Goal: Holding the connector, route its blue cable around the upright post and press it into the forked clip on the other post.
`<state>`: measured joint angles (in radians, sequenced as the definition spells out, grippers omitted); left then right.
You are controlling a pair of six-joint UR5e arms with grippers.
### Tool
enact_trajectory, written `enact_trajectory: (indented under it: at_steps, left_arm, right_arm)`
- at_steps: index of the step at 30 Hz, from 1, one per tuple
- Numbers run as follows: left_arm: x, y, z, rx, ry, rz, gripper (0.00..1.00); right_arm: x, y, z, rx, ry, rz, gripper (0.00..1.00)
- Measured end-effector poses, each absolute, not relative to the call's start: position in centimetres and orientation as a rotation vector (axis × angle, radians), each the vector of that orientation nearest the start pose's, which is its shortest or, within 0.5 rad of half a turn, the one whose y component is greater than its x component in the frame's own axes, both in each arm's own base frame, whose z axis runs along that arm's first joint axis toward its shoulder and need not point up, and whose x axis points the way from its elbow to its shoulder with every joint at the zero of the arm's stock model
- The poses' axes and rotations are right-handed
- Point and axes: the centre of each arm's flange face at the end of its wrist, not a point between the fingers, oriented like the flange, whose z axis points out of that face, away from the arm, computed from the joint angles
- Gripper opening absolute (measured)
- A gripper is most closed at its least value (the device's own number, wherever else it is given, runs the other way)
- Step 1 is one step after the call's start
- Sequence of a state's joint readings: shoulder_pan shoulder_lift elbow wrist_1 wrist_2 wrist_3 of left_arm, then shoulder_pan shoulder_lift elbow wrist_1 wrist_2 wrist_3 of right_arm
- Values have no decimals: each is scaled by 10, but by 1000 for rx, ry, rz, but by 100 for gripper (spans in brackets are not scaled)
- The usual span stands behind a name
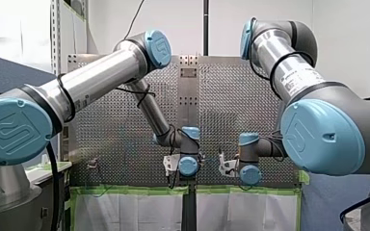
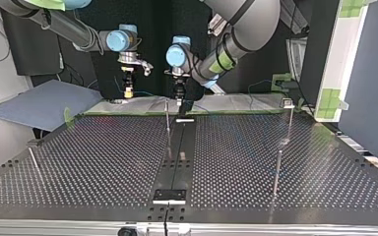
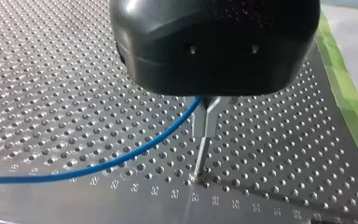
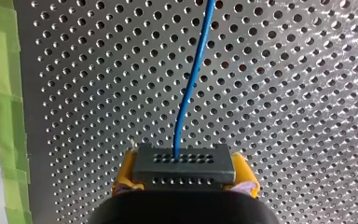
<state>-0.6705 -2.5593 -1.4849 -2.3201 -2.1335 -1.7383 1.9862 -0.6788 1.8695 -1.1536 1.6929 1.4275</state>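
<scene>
Connector (image 4: 183,164), a dark block with rows of small holes, sits clamped between the yellow pads (image 4: 125,173) of my right gripper (image 4: 184,171), above the perforated table (image 4: 284,93). Its blue cable (image 4: 193,74) leaves the top face of the block and runs ahead of the gripper over the holes. A strip of green tape (image 4: 0,70) edges the table beside it.

In the left wrist view, my left gripper (image 3: 208,126) has its metal fingers drawn together, apparently on the cable, which then sweeps away low across the table. A thin upright post (image 3: 200,161) stands just below the fingertips.

In the top view both grippers hang near the far edge of the table, my right at the view's left and my left near the middle, beside the post. A second post (image 2: 289,118) stands well apart at the view's right.
</scene>
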Motion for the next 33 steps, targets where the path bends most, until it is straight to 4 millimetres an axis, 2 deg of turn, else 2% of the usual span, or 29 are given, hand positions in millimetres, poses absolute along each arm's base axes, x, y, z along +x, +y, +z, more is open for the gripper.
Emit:
enact_trajectory:
  at_steps: [12, 22, 33]
  left_arm:
    - [484, -476, -20, -5, 1651, -178, 0]
    - [494, -466, -39, -11, 1673, -167, 0]
    - [507, -465, -35, -28, 1659, -173, 0]
  right_arm:
    - [343, -475, -38, 1514, -935, 1314, 0]
    - [342, -476, -38, 1513, -935, 1313, 0]
    - [336, -482, -37, 1501, -940, 1307, 0]
